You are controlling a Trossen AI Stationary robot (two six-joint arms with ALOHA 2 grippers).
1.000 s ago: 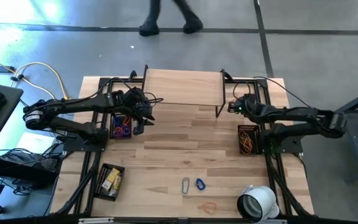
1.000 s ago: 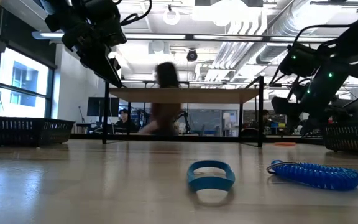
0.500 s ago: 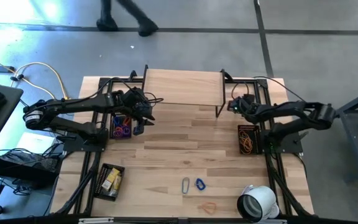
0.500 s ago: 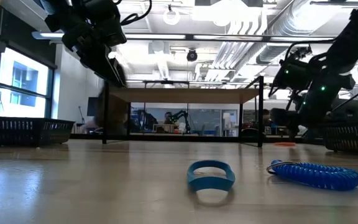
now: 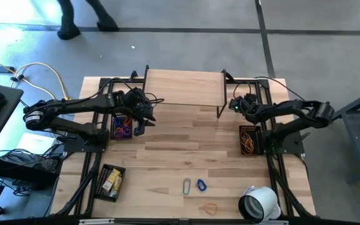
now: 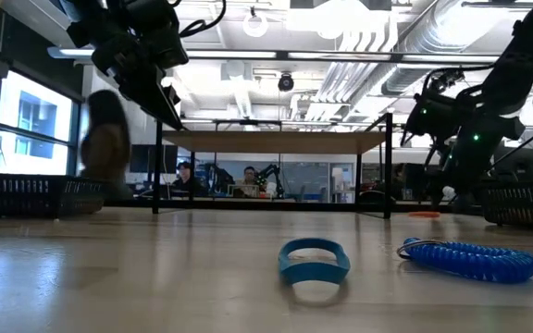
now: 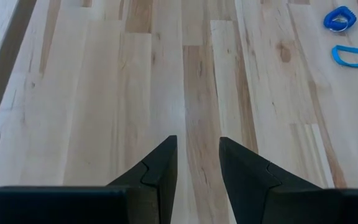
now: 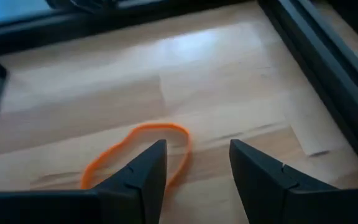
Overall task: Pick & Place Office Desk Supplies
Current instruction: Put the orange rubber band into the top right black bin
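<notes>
The right gripper (image 8: pixel 194 165), jaws open & empty over an orange band (image 8: pixel 135 155), should probably be lowered w/ one finger inside the loop before being closed.

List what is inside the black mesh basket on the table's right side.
The right basket holds a tangle of thin orange-red bands. Anything beneath that pile is covered, and no other item shows.
</notes>
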